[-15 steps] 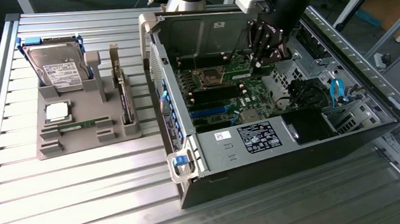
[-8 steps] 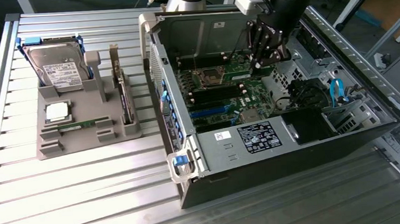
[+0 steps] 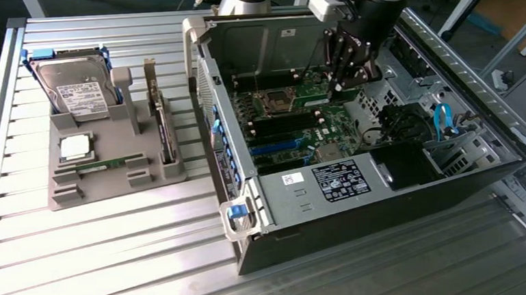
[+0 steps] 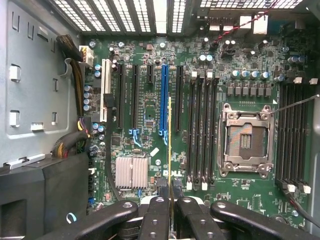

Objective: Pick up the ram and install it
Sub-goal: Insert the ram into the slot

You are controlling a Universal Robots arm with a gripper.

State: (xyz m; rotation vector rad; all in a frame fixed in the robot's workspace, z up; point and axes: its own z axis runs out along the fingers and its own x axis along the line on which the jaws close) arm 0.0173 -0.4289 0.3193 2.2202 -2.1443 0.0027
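My gripper (image 4: 170,194) is shut on the ram (image 4: 170,145), which I see edge-on in the wrist view as a thin yellow-green strip running out from between the two black fingers (image 4: 161,200). The ram hangs over the green motherboard (image 4: 145,115), between the blue slot (image 4: 164,100) and the row of black memory slots (image 4: 202,130), apart from the board. In the exterior view the gripper (image 3: 343,81) reaches down into the open computer case (image 3: 338,184), above the motherboard near the processor socket (image 3: 278,100).
The processor socket (image 4: 247,140) lies open beside the memory slots, and more black slots (image 4: 292,135) lie beyond it. On the exterior view's left, a grey holder (image 3: 109,177) carries a hard drive (image 3: 76,90), a silver processor (image 3: 76,146) and an upright card (image 3: 162,126). Cables (image 4: 75,65) run along the case wall.
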